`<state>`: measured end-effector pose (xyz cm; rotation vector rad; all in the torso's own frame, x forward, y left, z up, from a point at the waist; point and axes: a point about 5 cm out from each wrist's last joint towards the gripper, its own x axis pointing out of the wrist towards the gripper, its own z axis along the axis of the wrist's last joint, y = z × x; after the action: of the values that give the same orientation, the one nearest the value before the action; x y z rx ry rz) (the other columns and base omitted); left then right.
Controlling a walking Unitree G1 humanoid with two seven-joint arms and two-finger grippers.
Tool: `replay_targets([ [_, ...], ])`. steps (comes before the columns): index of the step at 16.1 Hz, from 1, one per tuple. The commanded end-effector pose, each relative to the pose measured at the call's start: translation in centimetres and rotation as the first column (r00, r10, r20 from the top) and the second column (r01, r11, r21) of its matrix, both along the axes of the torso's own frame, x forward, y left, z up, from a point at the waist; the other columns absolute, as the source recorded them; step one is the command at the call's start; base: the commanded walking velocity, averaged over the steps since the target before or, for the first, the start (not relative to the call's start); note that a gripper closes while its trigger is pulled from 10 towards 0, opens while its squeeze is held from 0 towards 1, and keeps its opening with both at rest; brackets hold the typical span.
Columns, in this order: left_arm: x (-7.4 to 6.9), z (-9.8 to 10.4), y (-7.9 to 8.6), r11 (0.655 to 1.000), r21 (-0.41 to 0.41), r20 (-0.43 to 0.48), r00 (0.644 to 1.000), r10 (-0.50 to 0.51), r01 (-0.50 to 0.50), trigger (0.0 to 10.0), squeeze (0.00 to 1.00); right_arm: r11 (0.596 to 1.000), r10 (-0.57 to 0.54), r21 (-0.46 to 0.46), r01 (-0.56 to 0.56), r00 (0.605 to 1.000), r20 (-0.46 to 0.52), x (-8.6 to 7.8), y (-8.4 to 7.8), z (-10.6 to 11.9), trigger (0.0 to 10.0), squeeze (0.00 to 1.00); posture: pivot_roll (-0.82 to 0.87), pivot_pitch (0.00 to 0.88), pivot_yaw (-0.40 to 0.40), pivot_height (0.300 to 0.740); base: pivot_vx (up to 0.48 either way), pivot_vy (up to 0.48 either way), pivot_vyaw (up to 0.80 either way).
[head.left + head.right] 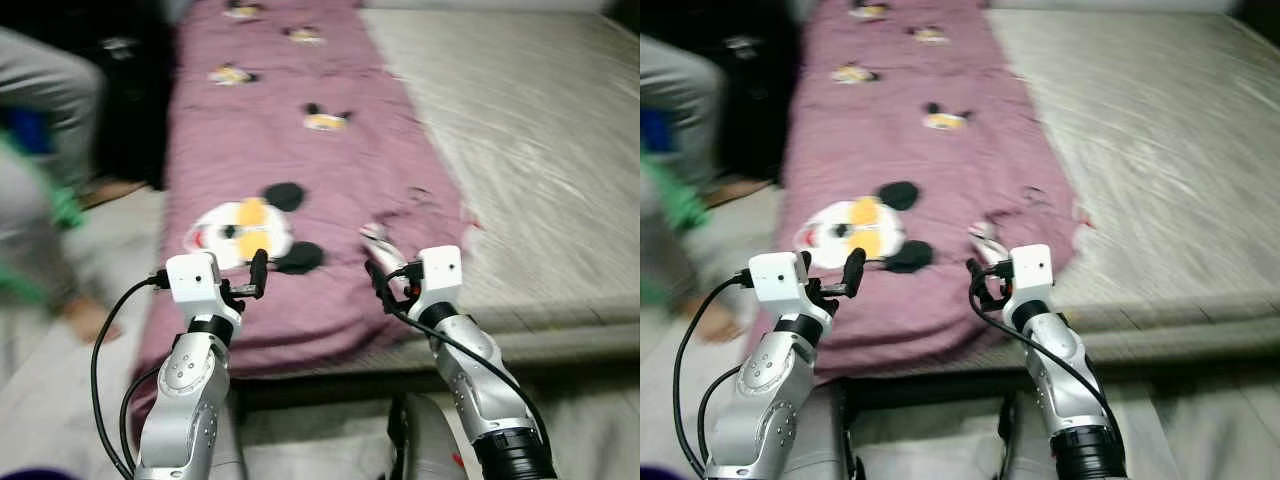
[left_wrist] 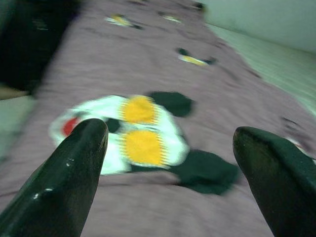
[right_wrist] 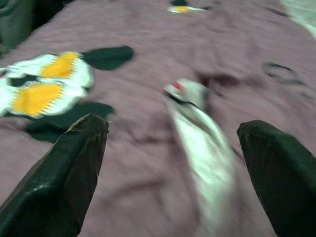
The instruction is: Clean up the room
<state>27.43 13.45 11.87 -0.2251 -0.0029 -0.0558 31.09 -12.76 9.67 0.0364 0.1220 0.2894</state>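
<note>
Bed [image 1: 540, 120] carries a mauve cartoon-mouse blanket [image 1: 300, 170] with a small white crumpled item [image 3: 197, 123] on it. Approach step: right gripper [image 3: 173, 173] and left gripper [image 2: 168, 163] hover, jaws apart. Next, I'd guess: right descends, pinches the item.

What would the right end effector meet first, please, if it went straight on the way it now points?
Probably the crumpled white item lying on the purple blanket; the open right end effector points at it, though blur hides depth.
</note>
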Motion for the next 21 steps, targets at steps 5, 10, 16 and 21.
replay_targets([
  [5,-0.1,-0.4,0.2,1.000,-0.008,-0.025,1.000,0.018,-0.019,10.0,0.00,1.000,0.009,0.003,-0.009,1.000,0.000,0.1,0.5,0.1,10.0,0.00,-0.01,0.130,-0.030,0.547,0.171,0.000,0.10],
  [10,-0.2,-0.6,0.1,1.000,-0.009,-0.036,0.999,0.019,-0.019,10.0,0.00,1.000,0.008,0.007,-0.007,1.000,-0.012,0.1,0.5,-0.2,10.0,0.00,-0.01,0.125,-0.032,0.547,0.000,0.000,0.00],
  [16,-0.5,-0.4,0.1,1.000,0.013,-0.033,0.999,0.016,-0.015,10.0,0.00,1.000,-0.015,-0.007,0.015,1.000,-0.011,0.4,0.2,-0.2,10.0,0.00,0.01,0.132,-0.037,0.516,0.000,0.000,0.00],
  [21,-1.7,0.3,0.4,0.997,0.079,-0.014,1.000,-0.020,0.022,10.0,0.00,0.993,-0.116,0.004,0.116,0.992,0.040,2.5,-1.1,1.2,10.0,0.00,0.05,0.168,-0.022,0.516,0.000,0.000,0.00],
])
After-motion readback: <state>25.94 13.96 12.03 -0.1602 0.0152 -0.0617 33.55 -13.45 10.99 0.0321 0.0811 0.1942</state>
